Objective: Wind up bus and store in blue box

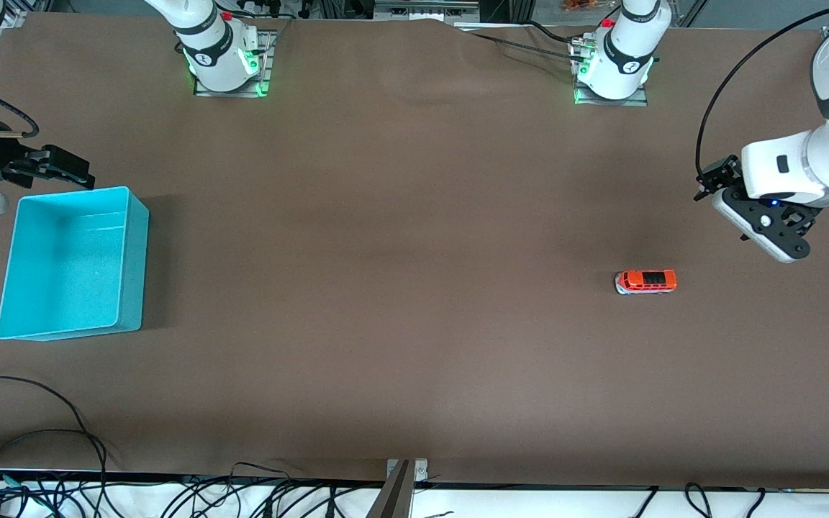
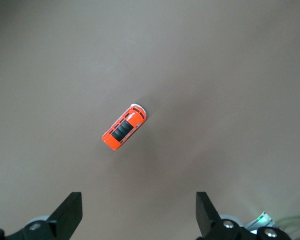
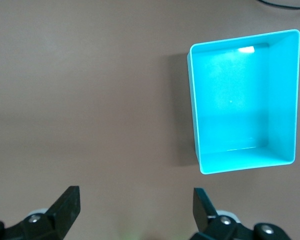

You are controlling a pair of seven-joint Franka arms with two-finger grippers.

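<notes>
Both grippers hang wide and empty. We've yet to grasp: the bus (image 1: 645, 281) sits on the table at about eight o'clock from our left gripper (image 1: 771, 234). Next, lower onto it. The blue box (image 1: 73, 262) waits empty beneath our right gripper (image 1: 62, 169).

I see bare table (image 1: 400, 252) all round the bus (image 1: 645, 281); the blue box (image 1: 73, 262), near the right arm's edge, stands open-topped and unobstructed.

right end effector (image 1: 62, 169) partly cropped, bus (image 1: 645, 281) wheels hidden
</notes>
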